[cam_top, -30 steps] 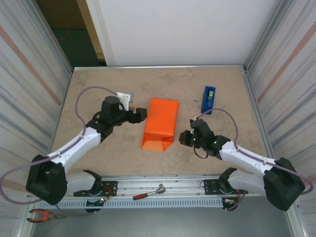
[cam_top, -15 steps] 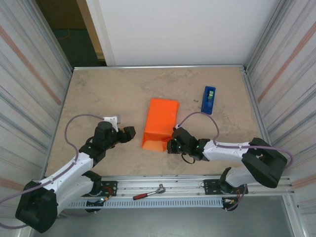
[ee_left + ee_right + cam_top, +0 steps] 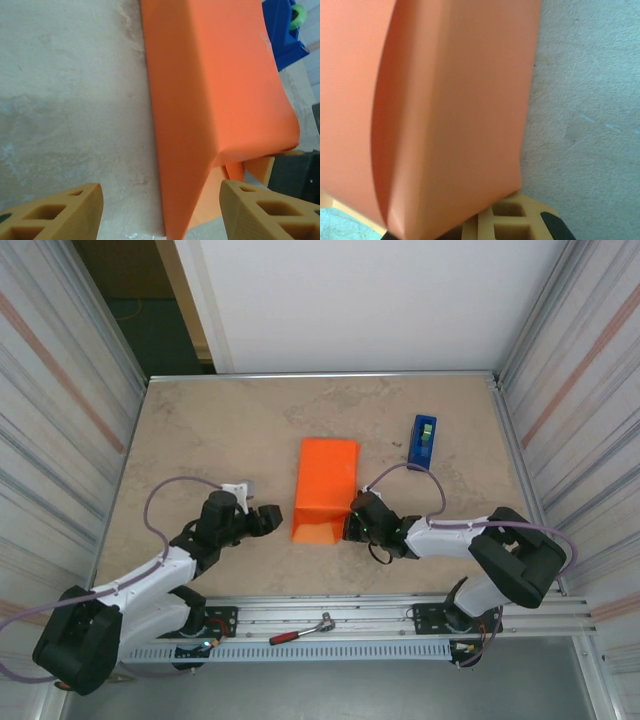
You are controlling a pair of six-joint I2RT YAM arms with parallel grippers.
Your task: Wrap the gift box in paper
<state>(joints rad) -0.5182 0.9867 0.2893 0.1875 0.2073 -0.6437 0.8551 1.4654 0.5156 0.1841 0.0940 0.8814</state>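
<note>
Top external view: orange paper [image 3: 326, 485] lies draped in a hump at the middle of the table [image 3: 200, 430], the gift box presumably hidden beneath it. Left gripper [image 3: 268, 520], jaws apart, sits just beside the near left edge. Right gripper [image 3: 352, 525], jaws closed, touches the near right corner. The sheet looks light, thin and easily creased, so it is best pinched at a loose near flap.

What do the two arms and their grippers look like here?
Both the left arm and right arm have white shells with black joints and bases, each trailing a looping lilac cable. The left gripper and right gripper are black-bodied; their fingers are mustard-tan blocks with hollow cut-outs.
</note>
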